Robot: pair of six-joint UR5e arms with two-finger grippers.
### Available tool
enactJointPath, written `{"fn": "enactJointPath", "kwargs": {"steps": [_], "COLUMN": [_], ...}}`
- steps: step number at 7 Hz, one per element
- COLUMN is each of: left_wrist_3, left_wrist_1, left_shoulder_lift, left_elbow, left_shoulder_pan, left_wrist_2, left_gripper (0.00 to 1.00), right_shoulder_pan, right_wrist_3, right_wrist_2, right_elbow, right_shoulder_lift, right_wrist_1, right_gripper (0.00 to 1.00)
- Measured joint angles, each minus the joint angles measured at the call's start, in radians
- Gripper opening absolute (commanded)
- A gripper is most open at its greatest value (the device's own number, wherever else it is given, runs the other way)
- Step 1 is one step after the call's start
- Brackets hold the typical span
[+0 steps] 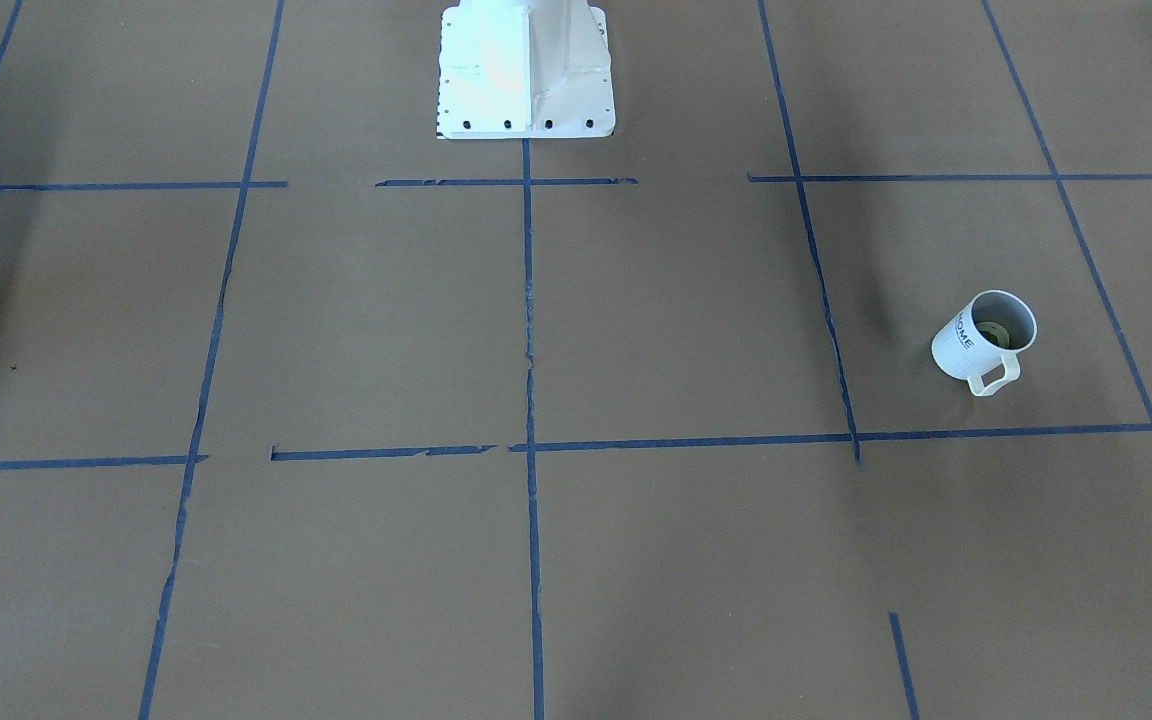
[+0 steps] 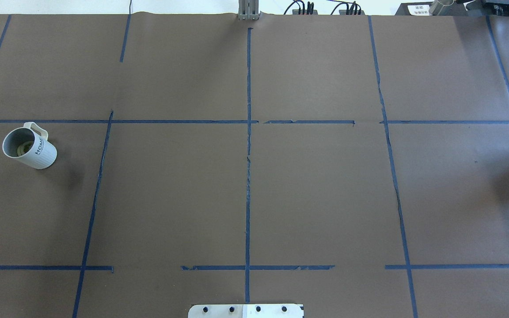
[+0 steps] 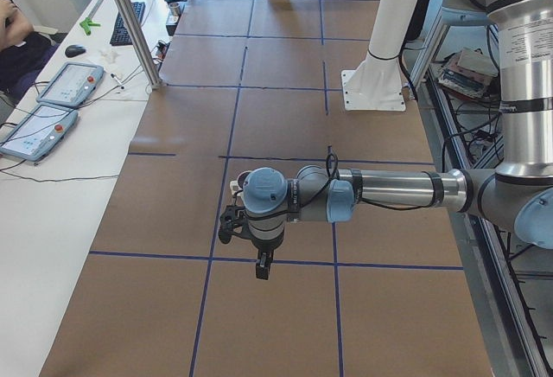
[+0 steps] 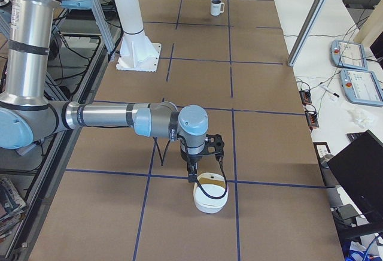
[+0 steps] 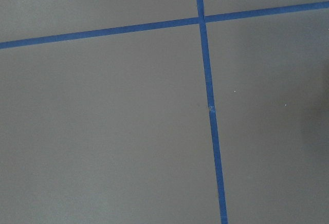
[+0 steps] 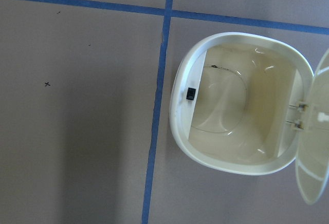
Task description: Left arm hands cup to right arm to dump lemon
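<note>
The cup [image 2: 40,154] is standing upright, lemon [image 2: 25,148] inside, handle pointing to 12 o'clock from overhead. I cannot tell how wide the left end effector [image 3: 261,265] or right end effector [image 4: 191,172] is.

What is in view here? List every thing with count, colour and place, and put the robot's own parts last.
cup: one, white with dark lettering, upright on the table's left part.
lemon: one, yellow-green, inside the cup.
bin: one, white, lid open, at the table's right end.
table: one, brown, gridded with blue tape.
pedestal: one, white, middle of the robot's table edge.
tablets: two, grey, on the side bench.
person: one, partly seen, beyond the tablets.
left arm: one, grey, stretched over the table; left gripper black.
right arm: one, grey; right gripper black, by the bin.
</note>
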Motion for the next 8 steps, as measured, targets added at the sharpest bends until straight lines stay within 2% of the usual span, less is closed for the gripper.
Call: {"fn": "enactJointPath", "kwargs": {"steps": [4,8], "left_wrist_3": [0.003,-0.002], "left_wrist_1": [0.000,-0.043], "left_shoulder_lift": [-0.005,-0.124], "left_elbow": [0.000,0.006], "left_shoulder_pan": [0.011,0.017], "left_wrist_2": [0.000,-0.008], "left_gripper": [1.00,1.00], "right_shoulder_pan": [-0.001,-0.002], "right_wrist_3": [0.000,0.000], "right_wrist_2": [0.001,0.012], "right_elbow": [0.001,0.003], "right_shoulder_lift": [0.002,0.010], "right_wrist_1": [0.000,0.001], "right_gripper": [1.00,1.00]}}
